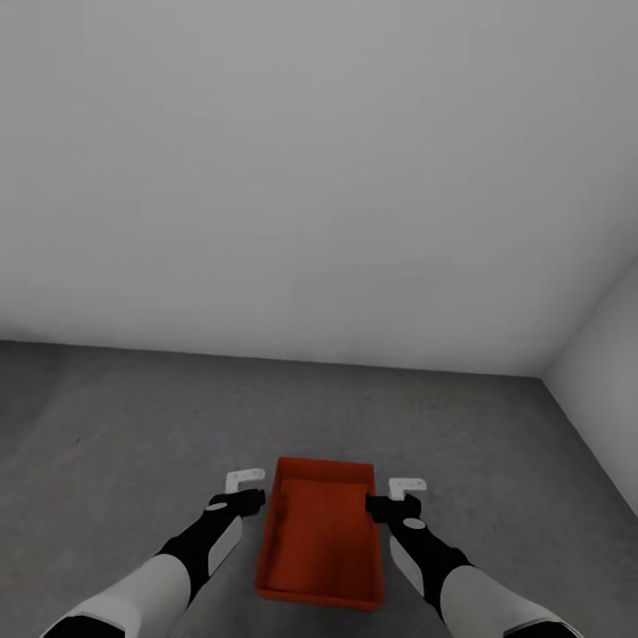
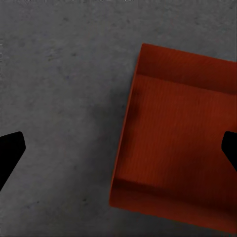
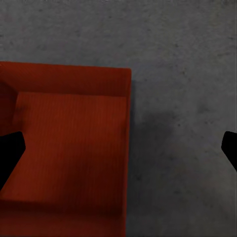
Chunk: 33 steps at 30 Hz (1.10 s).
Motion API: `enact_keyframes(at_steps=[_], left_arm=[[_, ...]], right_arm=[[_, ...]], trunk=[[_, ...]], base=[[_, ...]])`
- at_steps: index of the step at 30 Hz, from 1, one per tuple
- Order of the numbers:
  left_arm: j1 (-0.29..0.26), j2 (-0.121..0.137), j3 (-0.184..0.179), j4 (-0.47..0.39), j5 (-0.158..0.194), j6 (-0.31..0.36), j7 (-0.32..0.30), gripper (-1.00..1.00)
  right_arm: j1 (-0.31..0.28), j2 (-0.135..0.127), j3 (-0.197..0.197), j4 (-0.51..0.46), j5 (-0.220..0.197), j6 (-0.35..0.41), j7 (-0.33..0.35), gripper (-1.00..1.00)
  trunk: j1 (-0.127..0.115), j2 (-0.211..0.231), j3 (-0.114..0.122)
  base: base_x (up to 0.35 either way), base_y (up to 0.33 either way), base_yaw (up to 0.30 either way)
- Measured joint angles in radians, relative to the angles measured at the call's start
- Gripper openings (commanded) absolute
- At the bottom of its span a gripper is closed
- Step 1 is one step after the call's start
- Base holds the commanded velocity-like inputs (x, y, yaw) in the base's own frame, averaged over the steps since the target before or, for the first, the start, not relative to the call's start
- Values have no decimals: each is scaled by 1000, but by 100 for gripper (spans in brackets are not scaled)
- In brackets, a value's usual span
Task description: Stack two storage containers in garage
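Note:
One orange-red storage container [image 1: 321,536] lies on the dark grey concrete floor [image 1: 124,425] of the garage, straight ahead of me, lidless and with nothing in it. My left gripper [image 1: 245,490] hangs open above its left long wall, and my right gripper [image 1: 400,496] hangs open above its right long wall. In the left wrist view the container [image 2: 182,143] and the floor [image 2: 59,89] lie below the left gripper [image 2: 121,150], whose dark fingertips [image 2: 10,153] stand far apart. The right wrist view shows the container [image 3: 69,148] under the wide right gripper [image 3: 121,150]. Neither gripper holds anything.
A plain pale grey wall [image 1: 310,177] stands across the far side of the floor. A second wall [image 1: 611,354] meets it in a corner at the right. Bare concrete stretches to the left and beyond the container.

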Motion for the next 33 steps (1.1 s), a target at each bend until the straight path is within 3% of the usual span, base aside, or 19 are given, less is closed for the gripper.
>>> enact_keyframes(at_steps=[33], left_arm=[[0,0,0,0,0,-1,0,100]], right_arm=[[0,-1,-2,2,-6,0,-2,100]], trunk=[[-127,231,103]], base=[[0,0,0]])
